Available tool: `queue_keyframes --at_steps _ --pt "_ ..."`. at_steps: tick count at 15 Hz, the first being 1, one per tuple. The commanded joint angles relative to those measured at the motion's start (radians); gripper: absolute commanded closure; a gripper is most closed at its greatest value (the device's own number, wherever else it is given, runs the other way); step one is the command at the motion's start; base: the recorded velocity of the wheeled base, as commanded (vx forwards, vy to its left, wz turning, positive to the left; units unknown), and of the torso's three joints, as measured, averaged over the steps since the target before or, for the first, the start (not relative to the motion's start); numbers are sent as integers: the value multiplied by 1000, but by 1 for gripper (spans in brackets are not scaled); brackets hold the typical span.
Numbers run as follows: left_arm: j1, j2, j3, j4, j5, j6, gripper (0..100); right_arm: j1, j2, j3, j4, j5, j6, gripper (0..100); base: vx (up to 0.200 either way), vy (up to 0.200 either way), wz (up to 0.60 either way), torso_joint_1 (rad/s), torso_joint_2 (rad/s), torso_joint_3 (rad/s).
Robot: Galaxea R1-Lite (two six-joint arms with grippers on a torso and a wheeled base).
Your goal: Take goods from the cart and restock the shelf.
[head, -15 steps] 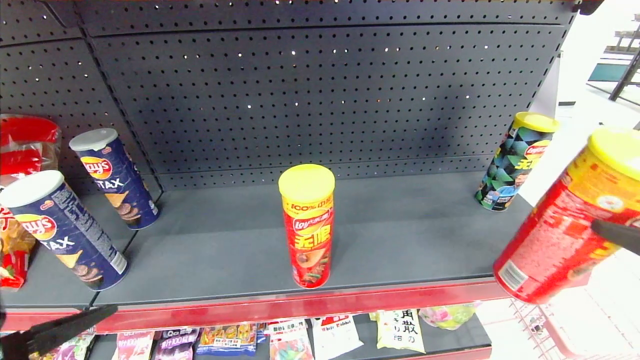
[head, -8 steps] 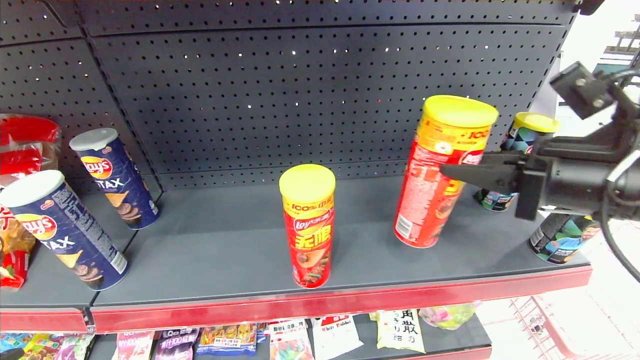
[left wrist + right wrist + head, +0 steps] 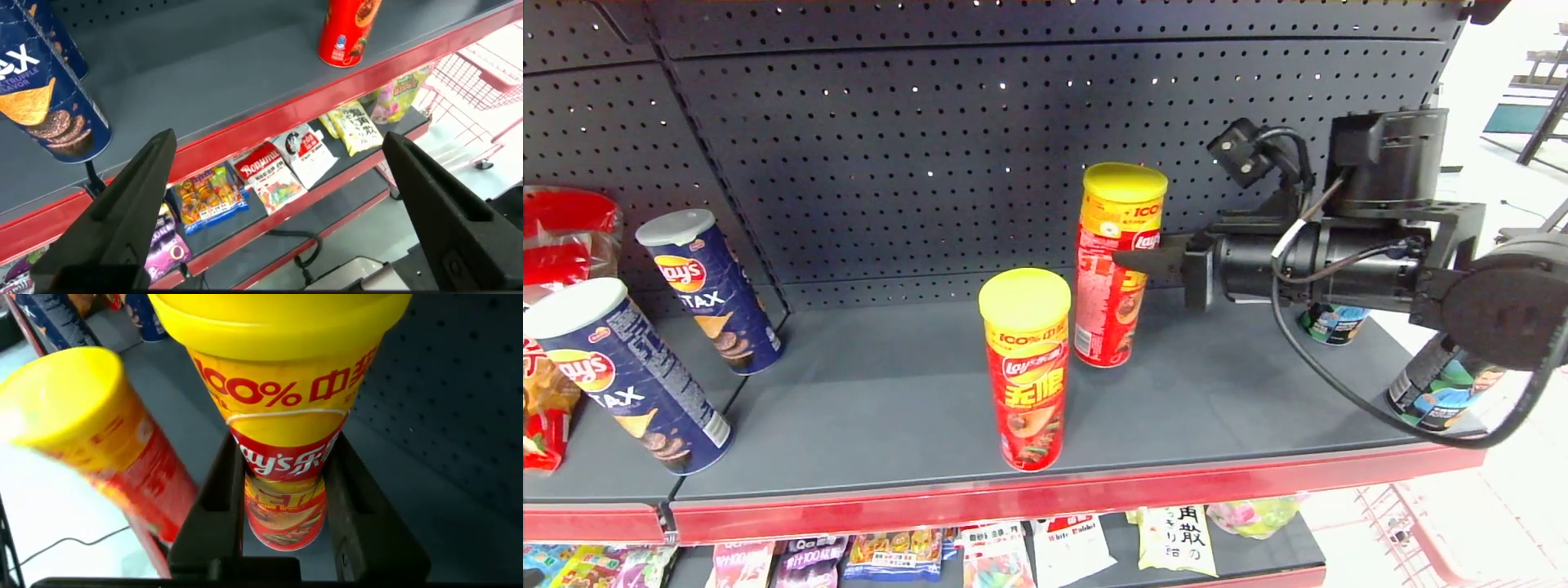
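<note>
My right gripper (image 3: 1129, 260) is shut on a red chip can with a yellow lid (image 3: 1117, 245), holding it slightly tilted with its base at or just above the dark shelf (image 3: 890, 408). That can is just behind and right of a matching red can (image 3: 1025, 367) standing near the shelf's front edge. In the right wrist view the gripper (image 3: 286, 508) clamps the held can (image 3: 282, 449) at mid-height, and the other red can (image 3: 102, 449) stands beside it. My left gripper (image 3: 282, 212) hangs open below the shelf front, with nothing between its fingers.
Two blue chip cans (image 3: 707, 290) (image 3: 625, 376) stand at the shelf's left. Teal-and-black cans (image 3: 1331, 322) (image 3: 1441, 392) stand at the right, behind my right arm. Snack bags (image 3: 270, 171) fill the lower shelf. The pink cart (image 3: 486, 73) is to the right.
My right arm carried the red can from beyond the shelf's right end leftward over the shelf, to behind the standing red can. My left gripper moved out of the head view's lower left.
</note>
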Motion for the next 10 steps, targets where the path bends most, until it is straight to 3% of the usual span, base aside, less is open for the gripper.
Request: queue_keyframes --at_steps 1,10 --pt "0 7 -1 0 0 -1 0 15 99 -72 -1 -1 -1 100 0 0 0 0 0 0" --pt "1 9 2 0 12 1 0 23 240 -199 -41 -21 -20 100 0 0 0 0 0 0"
